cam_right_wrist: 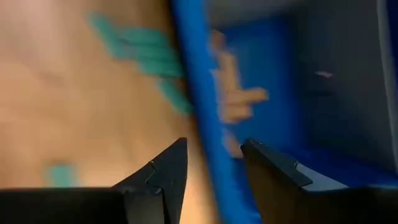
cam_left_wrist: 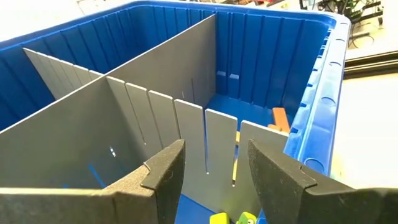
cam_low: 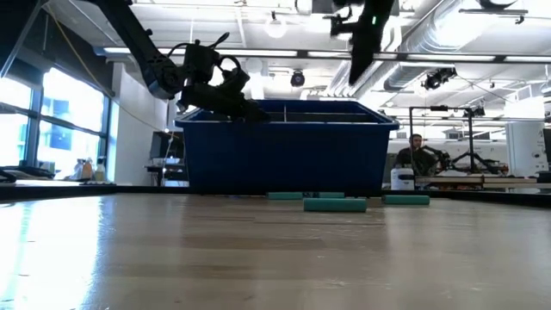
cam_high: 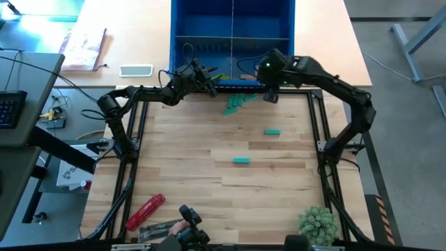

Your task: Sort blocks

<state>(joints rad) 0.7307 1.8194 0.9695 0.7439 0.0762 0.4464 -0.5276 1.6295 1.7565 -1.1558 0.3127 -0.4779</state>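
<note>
Left gripper (cam_left_wrist: 211, 180) open and empty over blue bin (cam_high: 182, 28) (no legible writing), right gripper (cam_right_wrist: 211, 168) open, teal blocks (cam_high: 235, 103) beside

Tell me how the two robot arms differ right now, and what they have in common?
The left gripper hangs over the blue bin, above a compartment holding lime blocks; the right gripper hangs over the bin's near rim, above where tan blocks lie inside and teal blocks lie on the table. The left arm reaches in from the left, the right arm from the right. Both have open, empty fingers.
</note>
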